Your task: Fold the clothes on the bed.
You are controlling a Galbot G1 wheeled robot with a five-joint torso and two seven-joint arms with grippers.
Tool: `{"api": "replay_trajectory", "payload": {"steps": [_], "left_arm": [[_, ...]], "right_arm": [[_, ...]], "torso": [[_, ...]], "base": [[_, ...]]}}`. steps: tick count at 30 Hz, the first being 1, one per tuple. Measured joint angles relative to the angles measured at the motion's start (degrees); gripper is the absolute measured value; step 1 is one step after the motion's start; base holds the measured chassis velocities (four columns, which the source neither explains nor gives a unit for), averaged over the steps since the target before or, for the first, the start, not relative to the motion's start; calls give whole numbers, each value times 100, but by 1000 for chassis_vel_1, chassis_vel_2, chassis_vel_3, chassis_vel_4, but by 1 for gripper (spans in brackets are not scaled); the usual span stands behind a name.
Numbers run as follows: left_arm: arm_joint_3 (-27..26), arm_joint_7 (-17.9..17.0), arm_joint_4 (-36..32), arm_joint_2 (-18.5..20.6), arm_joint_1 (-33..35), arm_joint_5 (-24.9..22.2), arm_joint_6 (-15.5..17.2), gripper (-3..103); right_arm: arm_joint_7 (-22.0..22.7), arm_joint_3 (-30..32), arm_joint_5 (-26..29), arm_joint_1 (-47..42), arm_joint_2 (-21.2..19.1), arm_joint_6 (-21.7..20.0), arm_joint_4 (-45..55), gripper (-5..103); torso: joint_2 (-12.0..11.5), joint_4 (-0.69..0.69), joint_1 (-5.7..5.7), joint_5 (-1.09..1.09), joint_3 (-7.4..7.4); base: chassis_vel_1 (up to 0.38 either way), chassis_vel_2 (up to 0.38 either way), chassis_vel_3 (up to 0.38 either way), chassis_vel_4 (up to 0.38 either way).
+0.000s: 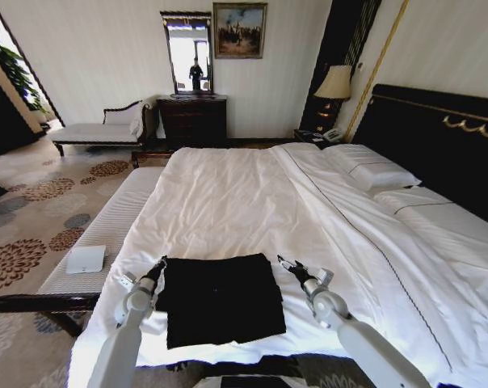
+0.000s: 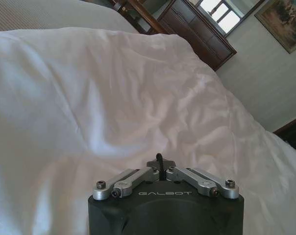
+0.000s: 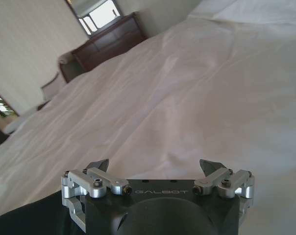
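While the folded black T-shirt (image 1: pixel 220 298) lies at the bed's (image 1: pixel 252 194) near side edge, the left pincer (image 1: pixel 158 267) is clenched on its far left corner and the right pincer (image 1: pixel 288 265) hovers released opposite.

A black T-shirt (image 1: pixel 220 297), folded into a rough rectangle, lies flat on the white sheets at the near side edge of the large bed (image 1: pixel 252 202), whose pillows (image 1: pixel 372 170) rest against a dark headboard (image 1: pixel 438 137) on the right. The left tool (image 1: pixel 157 267) grips the shirt's far left corner, and the right tool (image 1: pixel 286 263) is just beside its right far corner, tips pointing across the bed. A pale upholstered bench (image 1: pixel 107 234) along the bed's left side carries a small white flat object (image 1: pixel 86 259).
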Motion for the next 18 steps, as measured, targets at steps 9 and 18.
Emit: {"api": "replay_trajectory", "payload": {"steps": [9,18], "left_arm": [[0,-14,-3,-32,13,28,-20,1],[-13,-35,12,-34,97,117,-33,1]], "right_arm": [[-527,-215,172,350,195,-21,-488,100],[-531,-463,339,654,355,-282,-646,95]], "torso": [[0,0,0,0,0],[0,0,0,-1,0]], "base": [[0,0,0,0],[0,0,0,0]]}}
